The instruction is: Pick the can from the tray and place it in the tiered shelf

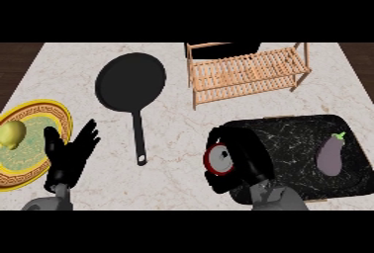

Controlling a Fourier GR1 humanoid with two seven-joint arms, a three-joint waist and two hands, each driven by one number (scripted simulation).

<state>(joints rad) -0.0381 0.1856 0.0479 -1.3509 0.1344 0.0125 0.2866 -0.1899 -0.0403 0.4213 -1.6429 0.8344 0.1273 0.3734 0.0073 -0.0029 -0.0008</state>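
Nearest to me, my right hand (245, 165) is curled round the can (219, 159), holding it tipped so its red-rimmed end faces up, just over the left edge of the black marbled tray (292, 133), where an eggplant (332, 155) lies at the right. My left hand (67, 154) rests open, fingers up, on the pale desk (175, 143) beside the yellow plate (44, 118) with a lemon (11, 134). Farther off sit a black frying pan (131, 81) and the wooden tiered shelf (248, 74), well apart from the can.
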